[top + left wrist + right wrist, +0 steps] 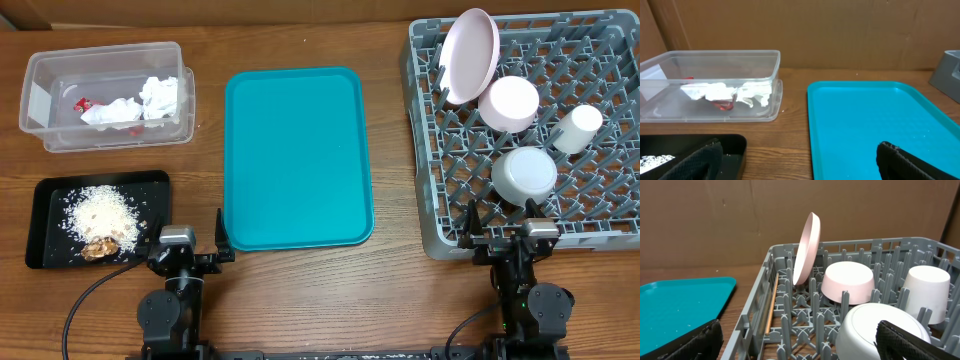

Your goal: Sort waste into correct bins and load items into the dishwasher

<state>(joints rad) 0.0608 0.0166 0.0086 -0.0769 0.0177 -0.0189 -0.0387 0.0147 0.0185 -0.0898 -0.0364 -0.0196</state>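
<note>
The clear tub (pixel 40 70) at the back left holds a crumpled white napkin (pixel 150 100) (pixel 725 92) and a red wrapper (pixel 82 103). In the black tray (pixel 45 240) lie pale rice crumbs (pixel 100 212) and a brown food piece (pixel 100 248). The grey dish rack (pixel 420 150) carries an upright pink plate (pixel 470 55) (pixel 807 247), an upturned pale bowl (pixel 510 103) (pixel 847 282), a white cup (pixel 577 128) (pixel 925 292) and a light grey bowl (pixel 524 174) (pixel 880 325). My left gripper (pixel 187 240) (pixel 799 150) stands open and empty between the black tray and the teal tray. At the rack's near edge my right gripper (pixel 512 235) (pixel 799 327) is open and empty.
A large teal tray (pixel 297 160) (pixel 875 120) lies in the middle of the wooden table, bare apart from tiny crumbs. A thin wooden stick (pixel 772 305) rests along the rack's left inner wall. A brown cardboard wall closes off the back.
</note>
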